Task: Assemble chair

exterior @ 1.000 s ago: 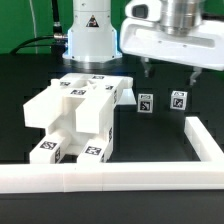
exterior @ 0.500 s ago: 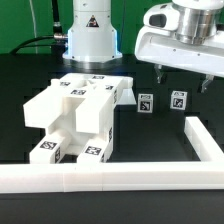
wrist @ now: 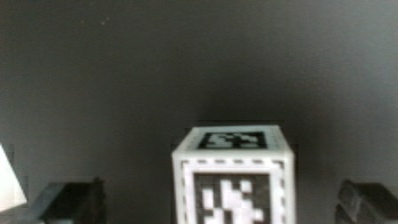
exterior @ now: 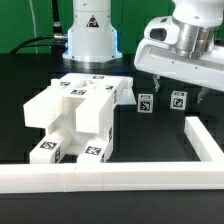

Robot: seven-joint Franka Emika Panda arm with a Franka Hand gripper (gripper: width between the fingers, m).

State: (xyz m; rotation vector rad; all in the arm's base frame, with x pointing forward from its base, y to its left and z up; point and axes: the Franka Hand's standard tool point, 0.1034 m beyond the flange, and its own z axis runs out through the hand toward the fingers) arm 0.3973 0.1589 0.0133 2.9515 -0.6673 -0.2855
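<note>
The partly built chair (exterior: 75, 115), glossy white blocks with square tags, stands on the black table at the exterior view's left. Two small white tagged chair pieces stand upright to its right: one (exterior: 146, 103) nearer the chair, the other (exterior: 178, 100) further right. My gripper (exterior: 182, 90) hangs low over the further piece, open. In the wrist view that piece (wrist: 231, 175) stands between my two fingers (wrist: 71, 200), with a wide gap on each side. My gripper (wrist: 217, 205) holds nothing.
The long white L-shaped rail (exterior: 150, 176) runs along the table's front and up the exterior view's right side, close to the small pieces. The robot's white base (exterior: 90, 35) stands at the back, with cables behind it.
My gripper has moved toward the exterior view's right and come down, from high above the two small pieces to low over the further right one. The parts have not moved.
</note>
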